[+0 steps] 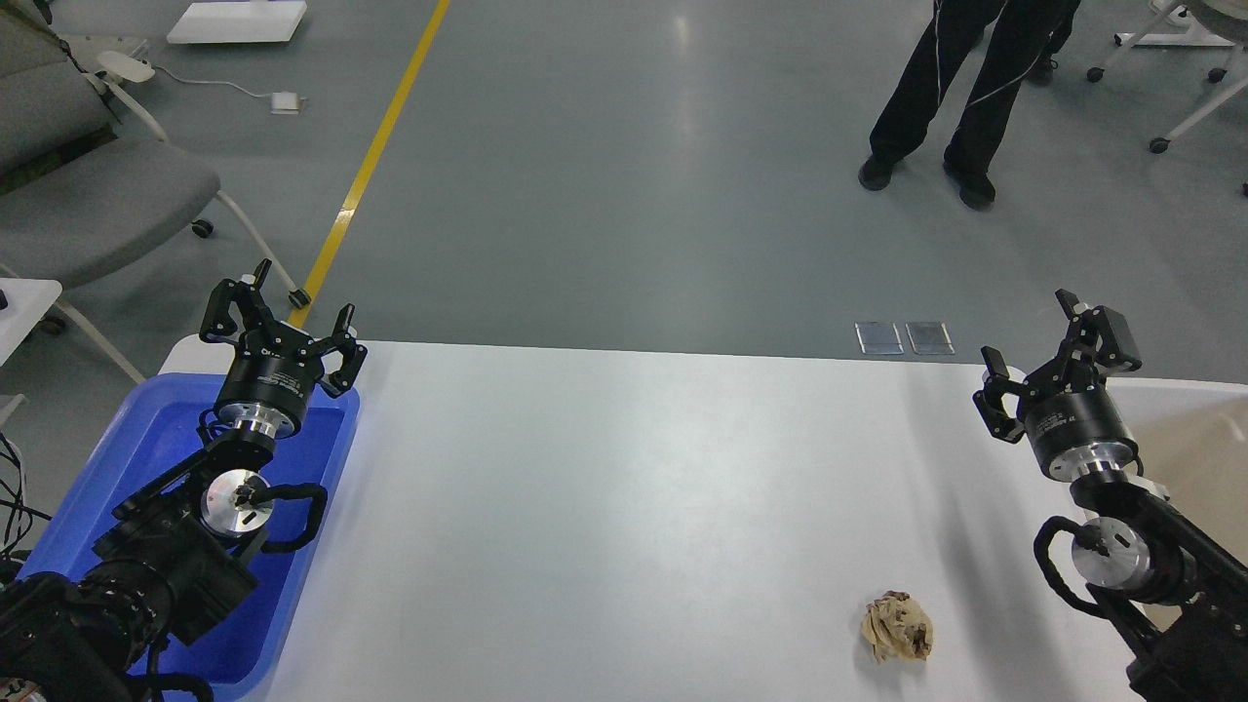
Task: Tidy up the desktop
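Observation:
The desktop is a large white tabletop filling the lower part of the head view. A crumpled brown paper ball lies on it near the front right. My left gripper is raised over the far end of a blue tray, fingers spread open and holding nothing. My right gripper hovers at the table's far right edge, also open and holding nothing. The paper ball sits well below and left of the right gripper, apart from it.
A blue plastic tray lies on the left end of the table under my left arm. A beige bin stands at the right edge behind my right arm. A person's legs stand on the floor beyond the table. Grey chairs sit far left.

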Motion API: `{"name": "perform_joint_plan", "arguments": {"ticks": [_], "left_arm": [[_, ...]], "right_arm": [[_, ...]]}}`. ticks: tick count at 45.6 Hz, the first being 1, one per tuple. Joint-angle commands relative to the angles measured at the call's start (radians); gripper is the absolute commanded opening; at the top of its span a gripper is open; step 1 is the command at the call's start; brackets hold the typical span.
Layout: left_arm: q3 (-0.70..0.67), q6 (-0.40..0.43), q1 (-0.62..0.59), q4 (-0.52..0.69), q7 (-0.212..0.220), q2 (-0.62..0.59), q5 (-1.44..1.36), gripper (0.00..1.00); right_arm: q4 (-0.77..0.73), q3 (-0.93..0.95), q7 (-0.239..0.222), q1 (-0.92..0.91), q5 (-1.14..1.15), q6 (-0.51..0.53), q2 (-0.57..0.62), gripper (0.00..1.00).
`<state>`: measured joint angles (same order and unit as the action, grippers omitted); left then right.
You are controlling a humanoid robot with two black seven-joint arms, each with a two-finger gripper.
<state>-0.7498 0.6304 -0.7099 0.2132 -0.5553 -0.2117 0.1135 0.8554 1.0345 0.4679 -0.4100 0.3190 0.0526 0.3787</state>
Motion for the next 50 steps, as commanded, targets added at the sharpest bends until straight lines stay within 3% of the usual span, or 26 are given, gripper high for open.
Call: {"name": "perform_joint_plan", "arguments": {"ticks": [1,35,38,43,50], "left_arm": [[0.0,0.0,0.0,0.0,-0.002,0.0,0.0,1.0],[0.0,0.0,0.0,0.0,0.0,0.0,0.0,1.0],[0.0,0.0,0.0,0.0,0.0,0.0,-0.001,1.0],[0.0,0.0,0.0,0.0,0.0,0.0,-0.001,1.0],[0.0,0.0,0.0,0.0,0.0,0.0,-0.001,1.0]], "right_arm": [[-0.003,-0.001,0.0,-0.009,0.0,0.001,-0.001,1.0],[-0.006,-0.004,-0.009,-0.033,-0.023,-0.007,0.043,1.0],[0.01,-0.008,-0.026,-0.03,-0.063,-0.002,0.063,1.0],[0.048,-0.082,-0.103,-0.035,-0.138,-0.033,0.118,1.0],[0.204,-0.25,-0.163,-0.056,-0.126,-0.036,0.32,1.0]]}}
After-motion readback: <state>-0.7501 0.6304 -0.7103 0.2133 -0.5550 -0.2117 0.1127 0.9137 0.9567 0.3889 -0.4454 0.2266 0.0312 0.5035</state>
